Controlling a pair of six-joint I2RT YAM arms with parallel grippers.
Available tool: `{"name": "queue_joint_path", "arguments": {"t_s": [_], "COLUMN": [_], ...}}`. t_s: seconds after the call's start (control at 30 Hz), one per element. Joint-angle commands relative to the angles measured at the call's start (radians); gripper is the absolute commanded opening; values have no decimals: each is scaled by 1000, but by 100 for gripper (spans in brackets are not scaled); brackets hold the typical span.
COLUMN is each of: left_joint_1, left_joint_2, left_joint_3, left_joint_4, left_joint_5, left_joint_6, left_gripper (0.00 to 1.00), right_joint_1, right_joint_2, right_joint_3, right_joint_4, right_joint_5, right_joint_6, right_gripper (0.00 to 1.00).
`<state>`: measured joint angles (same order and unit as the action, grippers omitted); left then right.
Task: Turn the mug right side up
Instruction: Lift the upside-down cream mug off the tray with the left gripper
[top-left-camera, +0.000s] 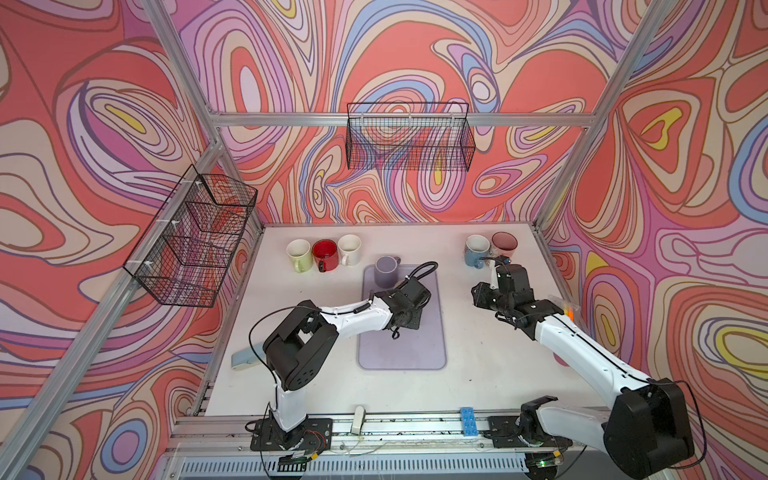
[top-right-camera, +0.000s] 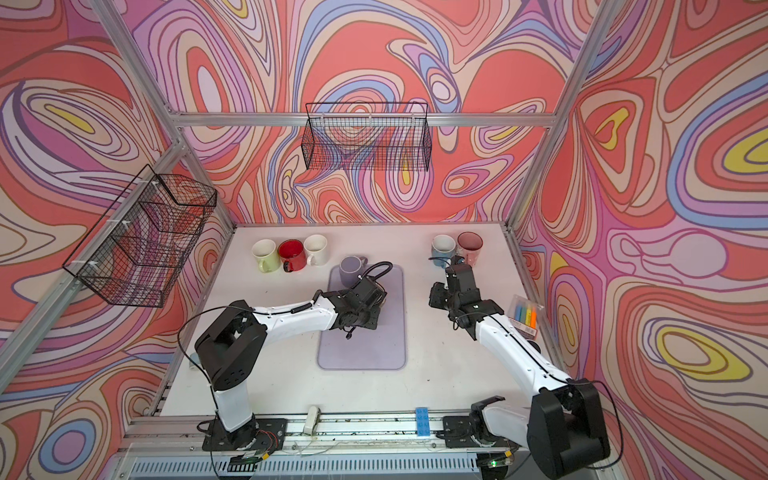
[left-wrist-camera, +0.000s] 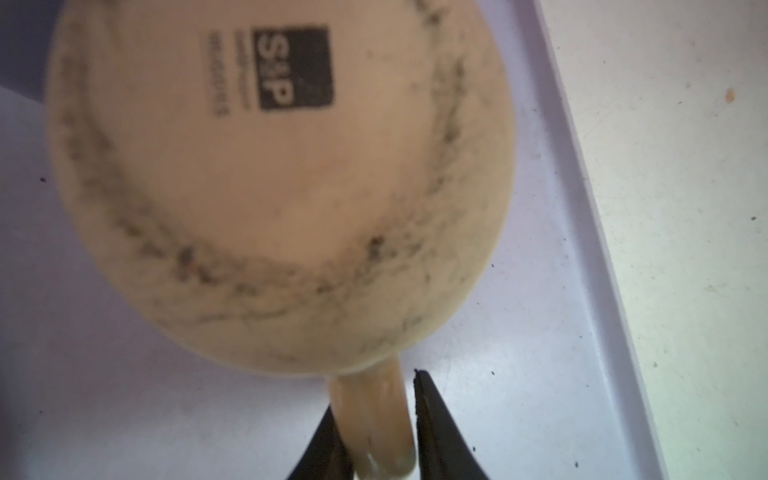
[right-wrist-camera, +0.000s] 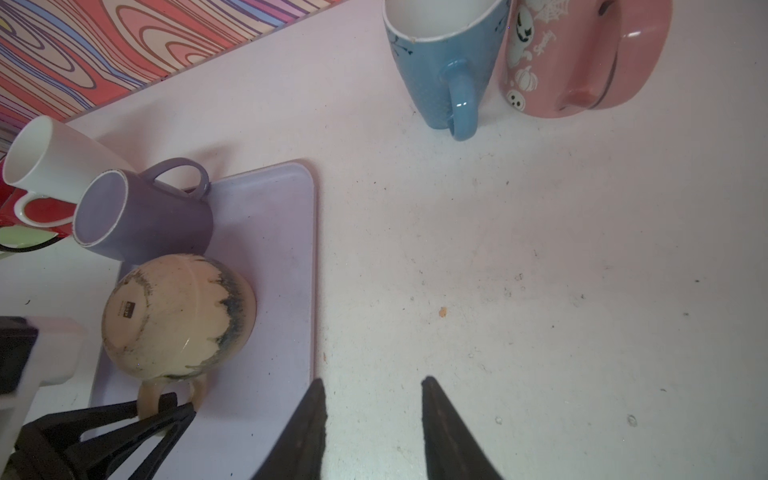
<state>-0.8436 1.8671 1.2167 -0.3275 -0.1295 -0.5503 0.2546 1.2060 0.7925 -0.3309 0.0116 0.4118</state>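
Closing on the handle of the upside-down cream mug (right-wrist-camera: 178, 316), the left gripper (left-wrist-camera: 374, 399) has its jaws around it; the mug sits base-up on the lavender tray (right-wrist-camera: 266, 232). Beside the tray, the right gripper (right-wrist-camera: 372, 380) hangs with its jaws apart.

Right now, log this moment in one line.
mug: upside down on mat | left claw: closing on handle | right claw: open, empty

Glazed pottery, smooth plastic and a scuffed tabletop.
The cream mug (right-wrist-camera: 178, 316) is seen to be glossy glazed ceramic, with a matt, grubby base. The purple mug (right-wrist-camera: 145, 216) is finished matt, while the blue mug (right-wrist-camera: 419, 70) and pink mug (right-wrist-camera: 582, 58) are shiny. The lilac tray (right-wrist-camera: 270, 249) is smooth plastic, and the white table (right-wrist-camera: 498, 270) is dull and speckled. The baskets (top-left-camera: 409, 137) are made of black wire.
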Motion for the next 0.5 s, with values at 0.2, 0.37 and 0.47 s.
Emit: {"name": "queue_joint_path", "arguments": {"t_s": [0.2,0.37,0.47], "left_joint_1": [0,0,1], "left_joint_2": [0,3,-10], "left_joint_3": [-9,-2,-8], "left_joint_4": [-25,-35,-32], "left_joint_5": [-79,-104,-109], "left_joint_6": [43,62,69], "left_gripper": [20,16,14], "right_joint_1": [-8,-9,-9], "right_joint_2": [-7,1,-1], "right_joint_3": [-11,-12,-13], "right_joint_4": [6,4,1], "right_joint_5": [17,16,19], "right_joint_6": [7,11,10], "right_gripper": [39,39,39]}}
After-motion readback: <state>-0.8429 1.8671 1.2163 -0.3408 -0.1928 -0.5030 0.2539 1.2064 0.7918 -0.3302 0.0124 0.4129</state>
